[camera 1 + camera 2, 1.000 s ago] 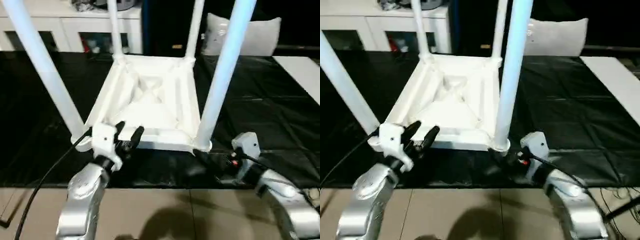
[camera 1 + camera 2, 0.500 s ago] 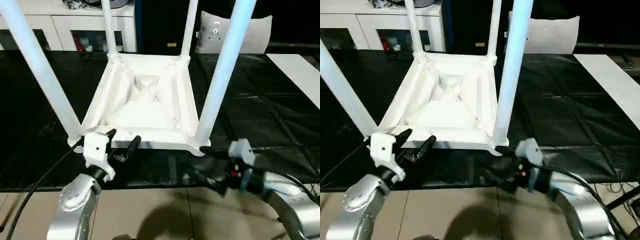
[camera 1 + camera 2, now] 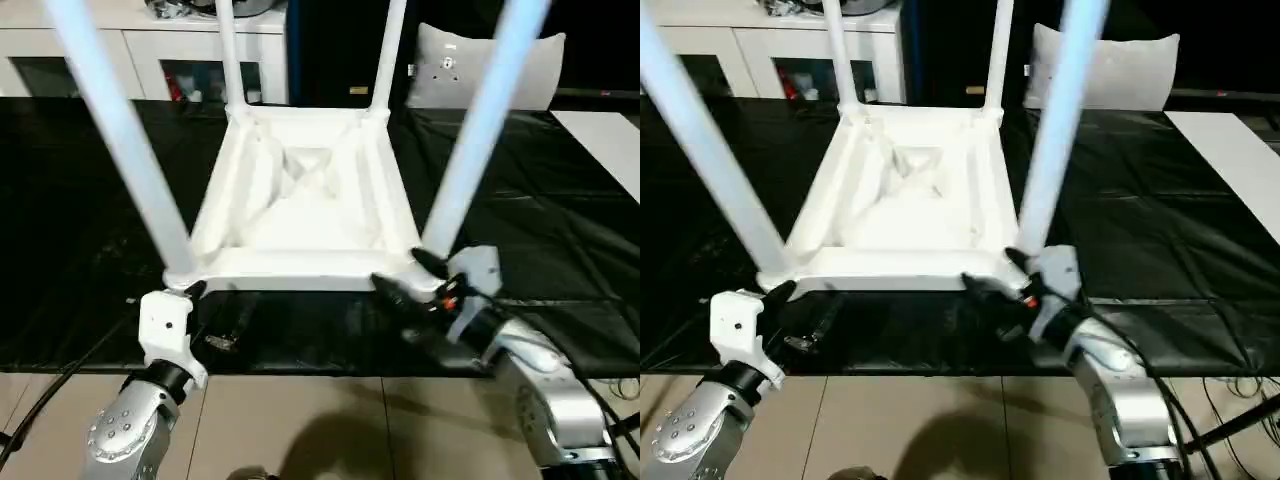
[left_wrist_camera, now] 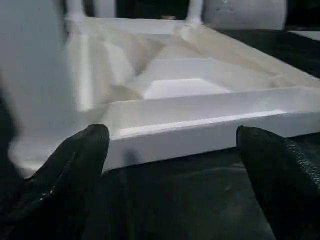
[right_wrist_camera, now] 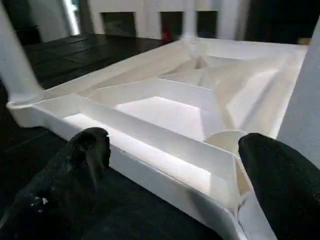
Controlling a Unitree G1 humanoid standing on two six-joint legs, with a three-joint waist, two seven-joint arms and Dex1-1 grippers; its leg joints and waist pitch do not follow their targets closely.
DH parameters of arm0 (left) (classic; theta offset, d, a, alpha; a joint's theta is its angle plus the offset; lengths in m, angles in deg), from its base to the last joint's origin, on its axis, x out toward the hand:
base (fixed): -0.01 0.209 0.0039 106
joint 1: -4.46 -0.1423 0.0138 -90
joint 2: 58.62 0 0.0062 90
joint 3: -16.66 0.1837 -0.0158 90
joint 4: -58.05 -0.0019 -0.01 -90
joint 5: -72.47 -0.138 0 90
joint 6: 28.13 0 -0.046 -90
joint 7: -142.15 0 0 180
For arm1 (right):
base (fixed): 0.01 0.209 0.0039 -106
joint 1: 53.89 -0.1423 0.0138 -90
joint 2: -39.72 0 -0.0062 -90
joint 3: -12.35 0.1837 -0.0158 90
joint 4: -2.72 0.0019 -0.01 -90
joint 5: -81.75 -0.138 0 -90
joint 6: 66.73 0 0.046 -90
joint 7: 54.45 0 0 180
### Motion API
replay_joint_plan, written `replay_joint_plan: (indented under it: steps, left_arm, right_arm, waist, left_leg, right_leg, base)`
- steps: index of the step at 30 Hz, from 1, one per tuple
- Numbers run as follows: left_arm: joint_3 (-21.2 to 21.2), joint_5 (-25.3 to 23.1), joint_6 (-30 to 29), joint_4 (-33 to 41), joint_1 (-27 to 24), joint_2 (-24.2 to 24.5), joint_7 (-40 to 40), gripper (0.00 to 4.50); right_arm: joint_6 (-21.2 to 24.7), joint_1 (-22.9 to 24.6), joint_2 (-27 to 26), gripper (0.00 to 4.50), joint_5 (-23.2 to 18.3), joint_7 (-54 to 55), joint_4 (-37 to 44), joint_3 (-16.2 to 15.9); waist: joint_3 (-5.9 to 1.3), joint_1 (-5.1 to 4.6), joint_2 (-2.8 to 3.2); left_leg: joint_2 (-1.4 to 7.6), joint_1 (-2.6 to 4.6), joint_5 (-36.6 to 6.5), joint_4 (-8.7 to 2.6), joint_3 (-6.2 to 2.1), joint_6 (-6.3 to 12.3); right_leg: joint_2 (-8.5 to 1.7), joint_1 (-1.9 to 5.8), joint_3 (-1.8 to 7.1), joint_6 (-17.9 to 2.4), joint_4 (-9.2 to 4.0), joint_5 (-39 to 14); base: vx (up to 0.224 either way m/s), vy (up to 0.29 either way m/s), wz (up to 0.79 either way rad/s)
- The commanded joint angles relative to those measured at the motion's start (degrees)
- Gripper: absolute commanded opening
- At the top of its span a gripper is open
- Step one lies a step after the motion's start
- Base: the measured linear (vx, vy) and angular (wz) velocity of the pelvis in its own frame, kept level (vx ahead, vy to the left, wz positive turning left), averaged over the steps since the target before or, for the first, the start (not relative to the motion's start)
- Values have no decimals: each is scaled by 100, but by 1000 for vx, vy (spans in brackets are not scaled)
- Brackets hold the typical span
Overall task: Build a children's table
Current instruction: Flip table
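On black cover (image 3: 560,230), upturned table (image 3: 310,200)

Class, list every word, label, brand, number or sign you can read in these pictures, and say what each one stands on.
No text can be read anywhere.
White plastic upside-down tabletop and its white tube legs: no markings.
Grey cushion at the back: a small dark mark, too blurred to read.
White cabinet shelves: items too small to read.
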Motion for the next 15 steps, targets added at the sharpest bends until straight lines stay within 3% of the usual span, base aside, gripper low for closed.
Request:
replay_joint_plan:
  steps: [1, 5, 9, 11, 15]
  left_arm:
    - [-78, -103, 127, 15, 26, -35, -207, 442]
    - [-135, -102, 166, -75, 190, -13, -304, 442]
    - [-227, -66, 137, -259, 501, 80, -336, 442]
    - [-342, -83, 55, -639, 920, 245, -398, 442]
    - [-378, -125, 98, -885, 1110, 306, -458, 442]
  right_arm:
    - [1, 6, -5, 450, -144, 114, -51, 132]
    - [-381, -20, 20, 450, 259, 230, -154, -45]
    - [-292, -74, -135, 450, 216, 195, -72, -174]
    - [-271, -174, -225, 450, 411, 226, -90, -489]
    - [-289, -250, -216, 450, 558, 231, -176, -676]
  waist:
    - [-216, -10, 27]
    - [-225, -12, 39]
    - [-232, -22, 47]
    - [-242, -29, 52]
    - [-258, -22, 69]
  left_leg:
    - [606, 19, -1392, -553, -256, 215]
    - [593, 24, -1324, -537, -244, 201]
    - [592, 26, -1333, -546, -260, 219]
    - [585, 23, -1263, -541, -264, 213]
    - [596, 34, -1177, -529, -259, 192]
  right_leg:
    - [-826, 201, 508, -584, -535, -1668]
    - [-813, 174, 502, -576, -534, -1626]
    - [-809, 184, 499, -559, -522, -1594]
    - [-799, 178, 498, -572, -501, -1473]
    - [-831, 195, 507, -618, -484, -1341]
  base:
    - [0, 0, 0]
    - [0, 0, 0]
    - [0, 0, 0]
    - [0, 0, 0]
    - [0, 0, 0]
